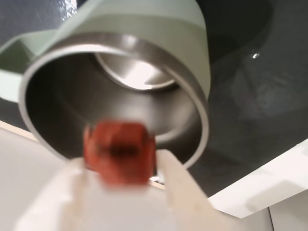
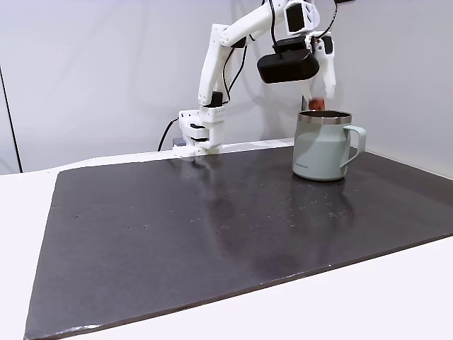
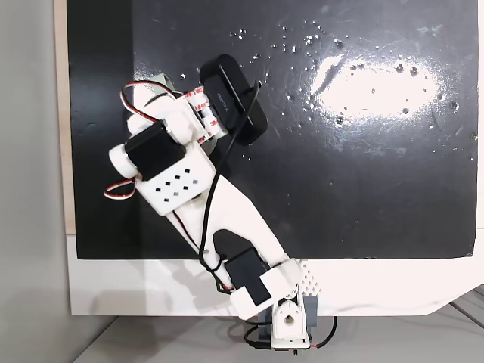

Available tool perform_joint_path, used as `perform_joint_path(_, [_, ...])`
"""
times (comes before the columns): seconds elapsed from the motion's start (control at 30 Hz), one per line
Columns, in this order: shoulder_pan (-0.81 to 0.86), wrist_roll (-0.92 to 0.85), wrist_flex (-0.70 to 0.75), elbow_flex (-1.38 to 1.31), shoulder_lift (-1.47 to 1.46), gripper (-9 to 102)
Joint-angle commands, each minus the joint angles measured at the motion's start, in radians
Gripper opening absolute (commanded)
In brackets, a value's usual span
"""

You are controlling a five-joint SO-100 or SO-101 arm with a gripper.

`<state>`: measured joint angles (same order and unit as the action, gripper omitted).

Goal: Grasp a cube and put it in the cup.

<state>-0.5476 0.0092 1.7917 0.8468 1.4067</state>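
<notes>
In the wrist view my gripper [image 1: 120, 162] is opening around the reddish-brown cube [image 1: 119, 150], which is still between two white fingers [image 1: 178, 187]. The cube hangs just over the near rim of the pale grey-green cup [image 1: 149, 21], whose steel inside faces the camera. In a fixed view from the side, the gripper [image 2: 319, 99] releases the cube [image 2: 316, 104] right above the cup's [image 2: 318, 149] steel rim, with the loop handle pointing right. From above, the arm [image 3: 170, 170] covers most of the cup [image 3: 156, 81].
The cup stands on a dark mat [image 2: 212, 227] over a white table [image 2: 396, 297]. The arm's base [image 2: 198, 131] is clamped at the mat's far edge. A black camera [image 2: 287, 67] rides beside the gripper. Most of the mat lies open left of the cup.
</notes>
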Motion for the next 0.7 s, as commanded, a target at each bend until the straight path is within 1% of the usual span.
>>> perform_joint_path(0.0, [0.008,0.021,0.006,-0.025,0.011,24])
perform_joint_path(0.67, [0.014,0.009,0.006,-0.018,0.018,23])
